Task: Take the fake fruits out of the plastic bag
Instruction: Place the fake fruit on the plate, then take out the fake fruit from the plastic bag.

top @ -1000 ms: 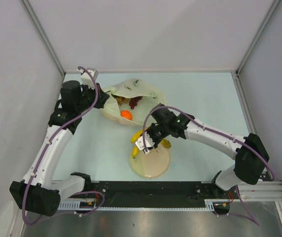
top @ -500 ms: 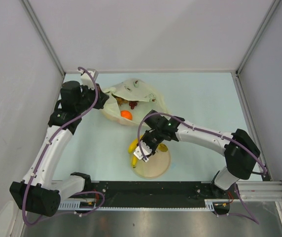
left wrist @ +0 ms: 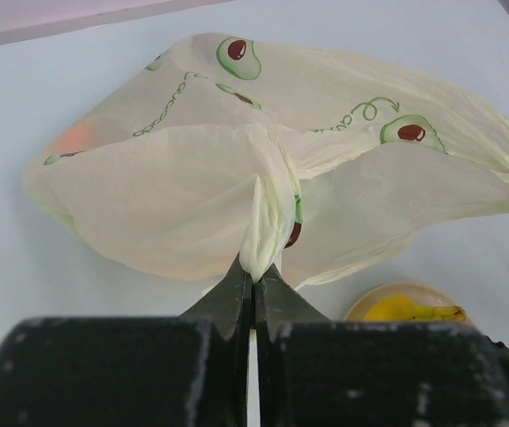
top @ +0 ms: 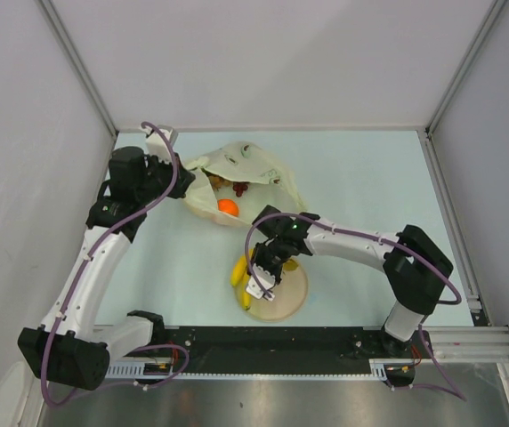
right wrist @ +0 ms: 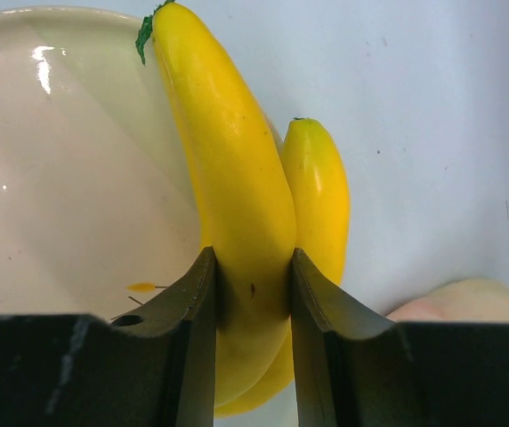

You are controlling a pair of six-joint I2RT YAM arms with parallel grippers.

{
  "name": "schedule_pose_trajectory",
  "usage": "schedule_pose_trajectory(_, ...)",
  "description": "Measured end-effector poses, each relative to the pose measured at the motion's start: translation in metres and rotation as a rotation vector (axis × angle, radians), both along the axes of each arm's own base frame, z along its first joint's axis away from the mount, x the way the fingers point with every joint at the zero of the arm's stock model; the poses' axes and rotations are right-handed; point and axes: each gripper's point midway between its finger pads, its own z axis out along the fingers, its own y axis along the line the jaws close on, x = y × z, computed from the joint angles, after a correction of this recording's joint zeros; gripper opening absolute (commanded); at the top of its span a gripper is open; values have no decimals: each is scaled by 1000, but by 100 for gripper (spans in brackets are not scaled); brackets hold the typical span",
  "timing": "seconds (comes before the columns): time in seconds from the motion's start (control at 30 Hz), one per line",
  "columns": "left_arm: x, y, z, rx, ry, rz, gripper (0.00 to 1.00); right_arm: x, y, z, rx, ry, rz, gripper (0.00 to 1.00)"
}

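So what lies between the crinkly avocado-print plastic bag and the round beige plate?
Top view: no fruit there, just bare pale table crossed by the right arm holding the yellow banana bunch.

the left arm [top: 90, 267] rises from its near-left base along the left side toward the far end, elbow bent, and the left gripper [top: 186, 171] points right with its jaws pressed together on a pinch of the plastic bag [left wrist: 174, 187]. the right arm [top: 352, 238] folds from its near-right base leftward across the middle, and the right gripper [top: 260, 283] points down, jaws clamped either side of the banana bunch [right wrist: 237, 178].
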Motion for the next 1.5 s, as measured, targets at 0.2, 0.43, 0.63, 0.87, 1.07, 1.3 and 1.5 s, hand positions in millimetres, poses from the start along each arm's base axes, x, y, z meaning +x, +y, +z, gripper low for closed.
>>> schedule_pose_trajectory(0.2,-4,2,-2,6,1,0,1,-2,3,-14,-12,-17,57,0)
schedule_pose_trajectory(0.43,-10,6,-1,4,-6,6,0,3,10,-14,12,-59,94,0)
schedule_pose_trajectory(0.63,-14,9,2,-3,-15,9,0,6,12,-14,27,-76,114,7)
schedule_pose_trajectory(0.87,-15,14,-2,-6,-7,18,0,15,14,-17,41,-87,104,100)
schedule_pose_trajectory(1.07,-17,15,-9,-5,7,20,0,39,6,-2,83,-101,33,100)
schedule_pose_trajectory(1.3,-19,16,-11,-10,10,13,0,64,-18,93,272,-97,-176,92)
schedule_pose_trajectory(1.5,-22,21,-5,-23,-8,17,0,96,5,144,474,108,-514,60)
